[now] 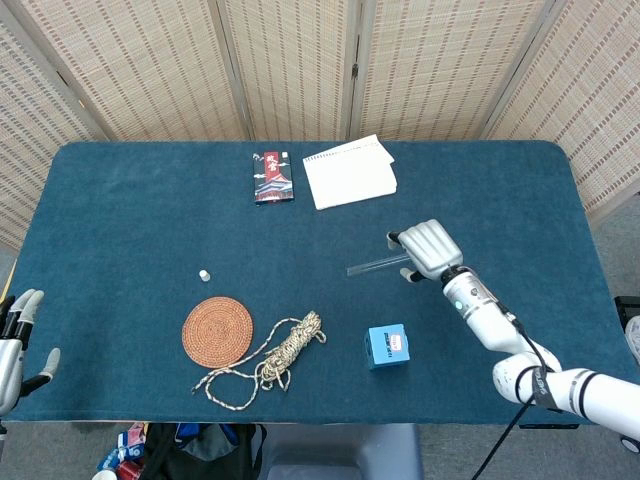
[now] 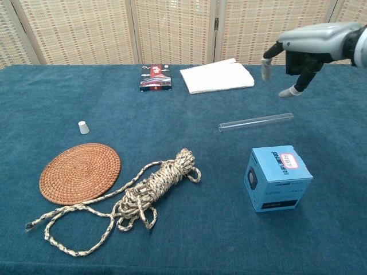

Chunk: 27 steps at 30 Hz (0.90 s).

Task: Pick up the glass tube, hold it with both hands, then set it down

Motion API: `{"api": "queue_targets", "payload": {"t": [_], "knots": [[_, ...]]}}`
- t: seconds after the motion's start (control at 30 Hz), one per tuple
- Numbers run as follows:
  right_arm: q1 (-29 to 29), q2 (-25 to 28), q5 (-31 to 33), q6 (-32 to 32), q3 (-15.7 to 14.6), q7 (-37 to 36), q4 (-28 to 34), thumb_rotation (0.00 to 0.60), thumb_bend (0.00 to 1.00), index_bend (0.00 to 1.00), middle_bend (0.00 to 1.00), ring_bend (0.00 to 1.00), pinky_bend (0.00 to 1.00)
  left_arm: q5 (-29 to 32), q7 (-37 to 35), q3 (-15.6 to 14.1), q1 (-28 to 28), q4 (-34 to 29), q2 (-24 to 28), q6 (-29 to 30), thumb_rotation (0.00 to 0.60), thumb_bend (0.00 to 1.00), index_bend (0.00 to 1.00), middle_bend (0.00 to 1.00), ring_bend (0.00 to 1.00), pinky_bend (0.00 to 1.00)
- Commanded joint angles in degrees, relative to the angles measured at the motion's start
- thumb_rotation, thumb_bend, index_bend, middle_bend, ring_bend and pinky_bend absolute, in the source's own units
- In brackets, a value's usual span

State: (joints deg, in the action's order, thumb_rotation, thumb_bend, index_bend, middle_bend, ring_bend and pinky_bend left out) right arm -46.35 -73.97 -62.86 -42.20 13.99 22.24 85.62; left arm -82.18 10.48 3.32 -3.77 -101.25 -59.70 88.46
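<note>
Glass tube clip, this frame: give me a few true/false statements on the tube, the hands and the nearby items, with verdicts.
1. The glass tube lies flat on the table. True.
2. The right hand grips the tube. False: in the chest view it hovers above the tube's right end with its fingers apart, holding nothing.
3. The left hand is at the table's near left edge, far from the tube. True.
4. The blue box sits on top of the woven coaster. False: the box stands on the cloth near the tube; the coaster is far to the left beside the rope.
5. The notebook lies near the table's far edge. True.
</note>
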Motion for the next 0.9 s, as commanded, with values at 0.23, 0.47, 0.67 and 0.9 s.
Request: {"api": "queue_targets", "payload": {"t": [0.23,0.47,0.67,0.9], "knots": [[-5.39,-8.44,4.22,4.54,-2.31,1.6,-10.78,0.6,0.25,0.43,1.0,1.0,1.0,-0.03,-0.09,-0.2,0.27,0.45,-0.33,-0.26,0.6,0.36,0.0,0.0,0.0,0.0],[-7.79,-12.25,6.34,6.74,-3.84,2.27,-17.0,0.6,0.26,0.43,1.0,1.0,1.0,0.17,-0.42,-0.23,0.26,0.89,-0.65,-0.86,0.6,0.36,0.0,0.0,0.0,0.0],[-9.6,-15.04,8.16,8.6,-4.69,2.68,-21.46,0.6,0.26,0.44,1.0,1.0,1.0,0.23,-0.4,-0.23,0.3,1.09,-0.72,-1.08,0.6,0.36,0.0,0.0,0.0,0.0],[-11.71,-18.01,9.63,10.72,-5.48,2.98,-26.5,0.6,0.26,0.44,1.0,1.0,1.0,0.4,-0.44,-0.32,0.61,1.15,-0.62,-1.07,0.6,0.36,0.0,0.0,0.0,0.0]]}}
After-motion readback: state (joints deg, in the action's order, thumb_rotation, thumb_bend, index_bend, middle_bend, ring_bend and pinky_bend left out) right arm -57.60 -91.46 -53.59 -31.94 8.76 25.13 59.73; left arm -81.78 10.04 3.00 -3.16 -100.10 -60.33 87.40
